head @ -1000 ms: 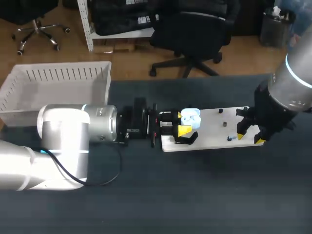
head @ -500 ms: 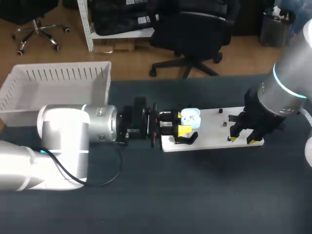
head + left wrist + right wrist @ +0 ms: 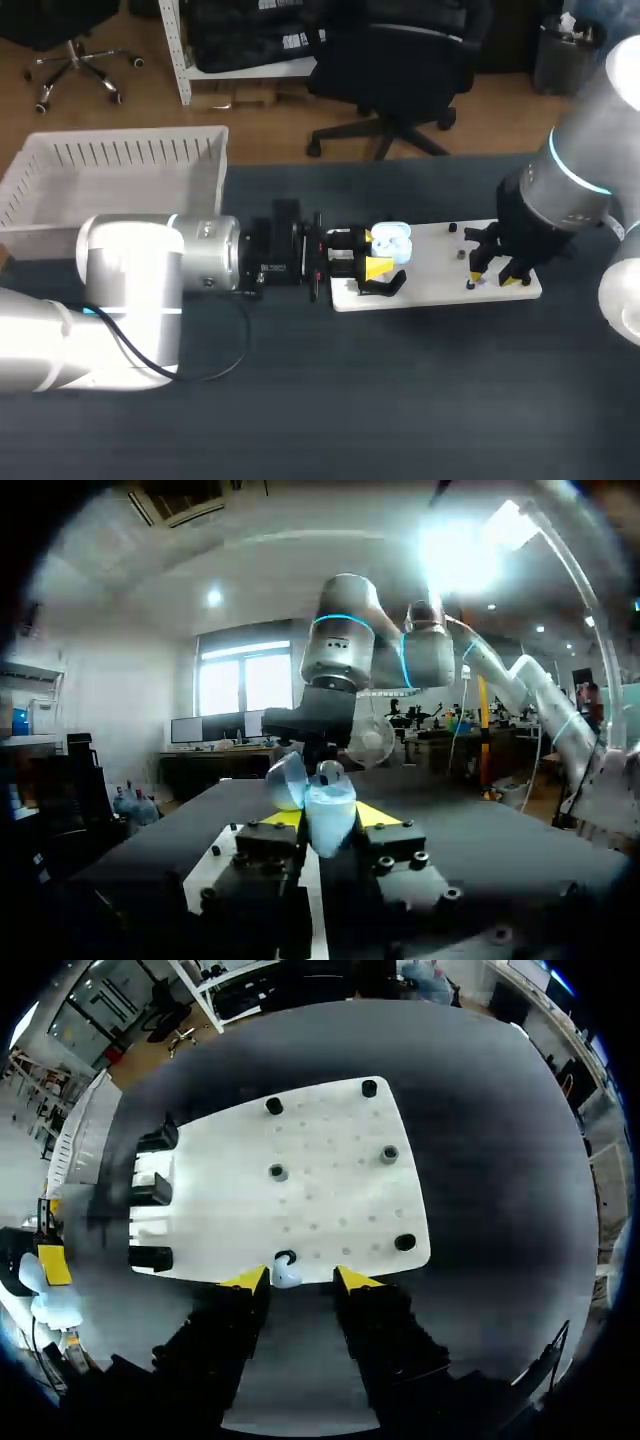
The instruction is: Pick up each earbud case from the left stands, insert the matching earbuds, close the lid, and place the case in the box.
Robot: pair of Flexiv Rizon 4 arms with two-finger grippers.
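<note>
My right tool [image 3: 300, 1280] hangs over one edge of the white board [image 3: 330, 1190] with its fingers apart. The small earbud [image 3: 285, 1275] lies right between its yellow tips, closer to one of them. My left tool [image 3: 380, 253] is clamped on the open earbud case [image 3: 392, 238] at the board's other end. The earbud is tiny, so I cannot judge its long axis or whether a finger touches it.

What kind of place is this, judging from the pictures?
Probably a robotics laboratory bench: the left gripper and the right gripper are at a dark table with a white pegged board and a white slatted box.
</note>
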